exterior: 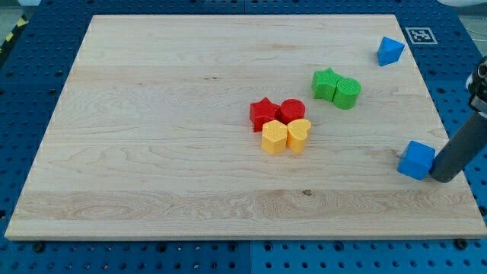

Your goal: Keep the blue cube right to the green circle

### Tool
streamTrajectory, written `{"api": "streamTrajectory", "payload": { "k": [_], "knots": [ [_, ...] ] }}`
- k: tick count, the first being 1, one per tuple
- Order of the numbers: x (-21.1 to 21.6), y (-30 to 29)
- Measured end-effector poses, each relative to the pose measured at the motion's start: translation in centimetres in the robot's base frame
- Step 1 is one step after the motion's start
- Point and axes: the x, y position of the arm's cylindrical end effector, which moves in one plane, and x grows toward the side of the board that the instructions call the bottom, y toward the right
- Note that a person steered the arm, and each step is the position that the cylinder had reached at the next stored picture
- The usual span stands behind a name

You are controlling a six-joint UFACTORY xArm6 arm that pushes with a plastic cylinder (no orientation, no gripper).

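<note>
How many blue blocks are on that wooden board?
2. A blue cube sits near the view's right edge, touching my tip on its right. Another blue block lies by the view's top right corner. None look hidden.

The board [152,114] is pale wood with fine grain lines, and it lies on a blue surface [38,259] with a pattern of small dark holes. On it are two blue blocks, the blue cube [416,160] and a blue wedge-like block [389,51], a green star [326,82] and a green circle [347,93], a red star [264,113] and a red circle [291,111], and two yellow blocks [286,136]. The rod is dark grey down to my tip [441,176], and a white tag with black marks [420,35] sits at the view's top right.
</note>
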Motion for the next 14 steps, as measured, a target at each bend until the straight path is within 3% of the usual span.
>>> {"api": "streamTrajectory", "payload": {
  "k": [1,3,6,9,14],
  "knots": [
    [1.3,-1.5],
    [-2.1,-2.5],
    [-1.4,-2.9],
    [-2.4,-7.1],
    [-3.8,-5.7]
  ]
}}
